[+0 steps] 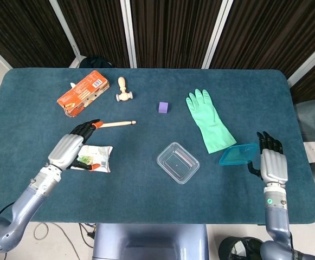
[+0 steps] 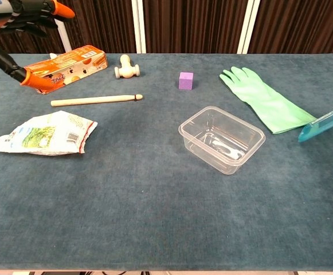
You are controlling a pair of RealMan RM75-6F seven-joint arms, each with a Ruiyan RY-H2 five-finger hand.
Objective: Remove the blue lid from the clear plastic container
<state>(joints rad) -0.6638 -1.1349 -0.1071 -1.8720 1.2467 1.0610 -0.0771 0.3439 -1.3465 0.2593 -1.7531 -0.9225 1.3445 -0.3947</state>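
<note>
Your right hand (image 1: 271, 164) has let go of the blue lid (image 1: 238, 154) at 3 o'clock from the clear plastic container (image 1: 178, 162); your left hand (image 1: 75, 146) is spread, holding nothing.

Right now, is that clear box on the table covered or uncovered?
Uncovered. The clear plastic container sits open-topped on the table, while the blue lid is off to its side by the right robot hand.

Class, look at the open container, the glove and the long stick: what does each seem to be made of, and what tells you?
Container: clear, glossy plastic; the cloth shows through it.
Glove: probably rubber or latex; mint green, smooth, lying limp.
Stick: seemingly unpainted wood; pale, matte, turned end.
</note>
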